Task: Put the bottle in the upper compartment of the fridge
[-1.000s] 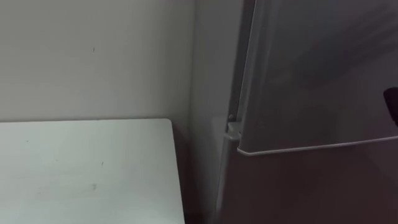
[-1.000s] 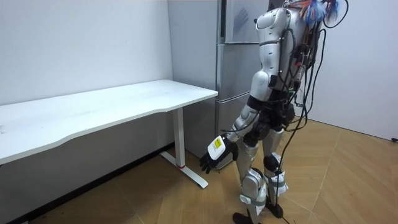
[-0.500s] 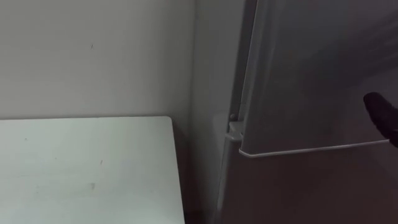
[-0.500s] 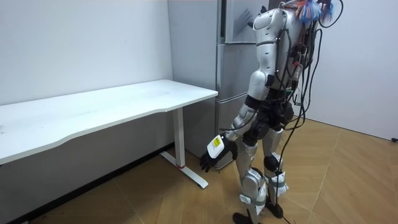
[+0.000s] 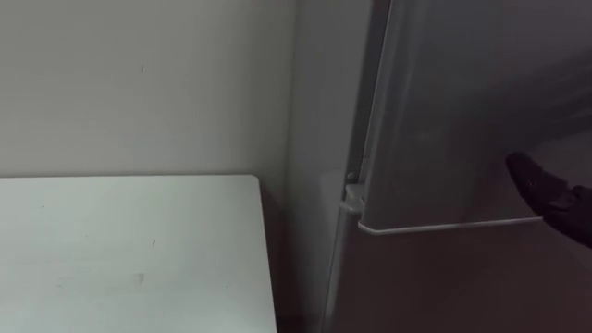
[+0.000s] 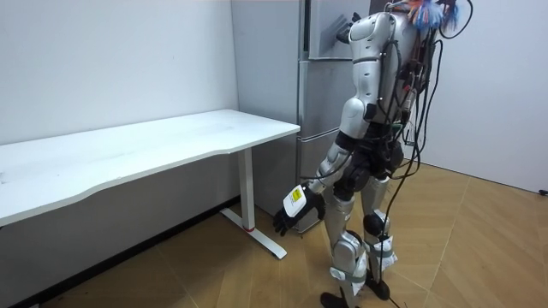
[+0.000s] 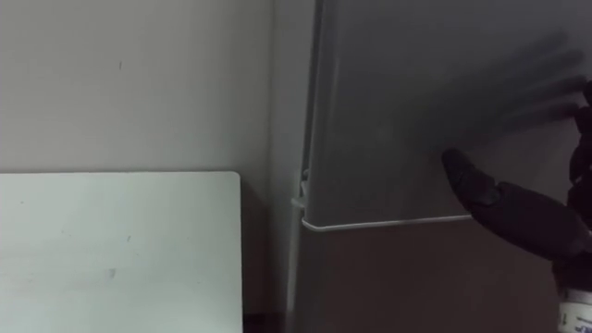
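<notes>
Fridge (image 6: 318,94) directly in front of right hand (image 7: 518,215), hand raised at lower edge of upper door (image 5: 462,111) | white table (image 5: 129,250) well off to that hand's left | right hand: fingers stretched straight toward the door, holding nothing | left hand (image 6: 289,221) hangs low by thigh, grip not readable | bottle: cannot tell where

1. Fridge door (image 5: 462,111): plain grey surface, no legible text, number or sign.
2. White table (image 5: 129,250): no lettering or label to read; a few faint specks at most.
3. Left hand (image 6: 283,224), room view: white marking with a yellow patch at the back; print too small to read.
4. Result for all views: no readable text.
</notes>
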Available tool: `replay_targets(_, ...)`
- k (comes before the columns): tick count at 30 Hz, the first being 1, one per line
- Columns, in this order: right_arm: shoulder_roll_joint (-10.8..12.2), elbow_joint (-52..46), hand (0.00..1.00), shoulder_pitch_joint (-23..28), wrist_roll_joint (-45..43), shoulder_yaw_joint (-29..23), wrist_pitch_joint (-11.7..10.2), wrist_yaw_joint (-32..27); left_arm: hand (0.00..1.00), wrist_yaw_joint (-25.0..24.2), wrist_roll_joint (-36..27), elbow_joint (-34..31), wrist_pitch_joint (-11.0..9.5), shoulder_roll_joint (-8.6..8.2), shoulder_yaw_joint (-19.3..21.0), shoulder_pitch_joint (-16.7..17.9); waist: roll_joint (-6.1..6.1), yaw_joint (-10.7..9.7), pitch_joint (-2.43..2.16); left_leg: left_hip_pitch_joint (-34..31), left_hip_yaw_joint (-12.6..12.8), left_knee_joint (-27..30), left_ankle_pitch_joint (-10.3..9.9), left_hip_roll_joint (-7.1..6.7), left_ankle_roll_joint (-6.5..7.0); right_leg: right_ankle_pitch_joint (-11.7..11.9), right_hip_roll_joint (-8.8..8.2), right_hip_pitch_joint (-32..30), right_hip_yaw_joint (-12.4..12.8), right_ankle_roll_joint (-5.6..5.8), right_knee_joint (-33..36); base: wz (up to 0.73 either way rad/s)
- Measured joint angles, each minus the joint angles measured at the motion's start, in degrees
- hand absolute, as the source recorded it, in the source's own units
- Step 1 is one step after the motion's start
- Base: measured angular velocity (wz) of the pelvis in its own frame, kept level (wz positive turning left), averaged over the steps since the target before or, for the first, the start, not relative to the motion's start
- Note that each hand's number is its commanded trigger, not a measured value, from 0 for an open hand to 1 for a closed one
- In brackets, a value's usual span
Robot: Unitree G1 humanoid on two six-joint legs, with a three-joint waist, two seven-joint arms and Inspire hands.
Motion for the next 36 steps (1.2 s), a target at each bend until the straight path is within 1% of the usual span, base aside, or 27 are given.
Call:
replay_targets(5,0.0,0.7,0.0,-0.3,-0.1,0.2,0.1,0.0,0.0,-0.3,0.0,0.0,1.1,0.01,0.0,0.2,0.05,0.9,-0.1,0.3,0.1,-0.1,0.0,0.04,-0.06,0.0,0.01,0.0,0.0,-0.06,0.1,-0.01)
replay_targets(7,0.0,0.9,0.0,-0.4,-0.2,0.1,0.1,0.0,0.0,-0.3,0.3,0.0,1.1,0.1,0.1,0.2,0.02,1.1,-0.14,0.3,0.1,-0.1,0.1,0.05,-0.1,0.1,0.02,0.0,0.0,-0.09,0.0,0.0)
replay_targets(8,0.0,1.1,0.0,-0.5,-0.2,0.1,0.1,0.0,0.0,-0.3,1.1,0.0,1.1,0.12,0.1,0.3,-0.17,1.3,-0.32,0.3,0.1,-0.1,0.1,0.05,-0.11,0.1,0.02,0.0,0.0,-0.09,0.0,0.0)
replay_targets(11,0.0,2.7,0.0,-1.7,-0.3,0.3,0.0,0.2,0.0,-0.4,1.2,0.0,1.1,0.12,0.1,0.3,-0.25,1.4,-0.36,0.4,0.0,0.0,0.1,0.05,-0.13,0.1,0.01,0.1,-0.1,-0.14,0.1,0.0)
replay_targets(13,0.0,3.5,0.0,-2.4,-0.3,0.4,0.0,0.2,0.0,-0.6,1.2,0.1,1.1,0.13,0.1,0.0,-0.51,1.7,-0.32,0.3,-0.1,-0.1,0.1,0.06,-0.13,0.1,-0.03,0.2,-0.3,-0.15,0.2,0.02)
replay_targets(14,0.0,4.1,0.0,-3.0,-0.4,0.6,0.0,0.0,0.0,-0.9,1.2,0.1,1.1,0.19,0.1,0.0,-0.54,1.8,-0.19,0.2,-0.2,-0.1,0.1,0.06,-0.13,0.1,-0.09,0.2,-0.6,-0.17,0.1,0.05)
replay_targets(17,0.0,6.0,0.0,-4.6,-0.4,0.8,0.1,-0.1,0.0,-1.3,1.2,0.1,1.1,0.39,0.0,-0.1,-0.84,1.9,-0.13,-0.3,-0.6,0.1,0.2,0.07,-0.16,0.1,-0.08,0.0,-0.9,-0.17,0.1,0.07)
replay_targets(25,0.0,8.7,0.0,-6.4,-2.8,2.0,0.0,-1.6,0.0,-4.0,1.1,0.1,1.5,0.45,-0.1,0.1,-0.95,1.8,-0.09,-0.2,-0.7,0.6,0.2,0.07,-0.14,0.2,-0.18,0.0,-1.2,-0.21,0.0,0.0)
replay_targets(28,0.0,11.3,0.0,-7.2,-4.8,2.5,-0.8,-2.3,0.0,-4.7,1.1,0.1,1.5,0.6,-0.2,0.1,-0.94,1.9,0.0,-0.1,-1.0,0.7,0.2,0.08,-0.12,0.2,-0.29,0.6,-1.6,-0.22,0.0,0.05)
replay_targets(32,0.0,13.4,0.0,-7.7,-7.1,2.5,-1.0,-3.6,0.0,-5.7,2.5,0.0,1.5,1.12,0.0,-0.1,-0.99,2.7,0.03,-0.3,-1.4,1.0,0.2,0.02,-0.03,0.2,-0.38,0.6,-1.8,-0.2,0.1,0.05)
replay_targets(34,0.0,13.6,0.0,-7.7,-7.4,2.4,-1.1,-4.5,0.0,-6.5,3.4,-0.1,1.6,1.13,0.1,-0.1,-0.98,3.3,0.03,-0.3,-1.4,1.1,0.3,0.01,0.0,0.2,-0.39,0.6,-1.8,-0.2,0.1,0.0)
replay_targets(36,0.0,14.1,0.0,-7.7,-8.6,2.4,-1.1,-5.2,0.0,-6.9,3.8,-0.3,1.8,1.12,0.1,-0.1,-0.98,3.4,0.04,-0.4,-1.6,1.2,0.3,0.0,0.03,0.2,-0.41,0.6,-2.0,-0.19,0.1,0.02)
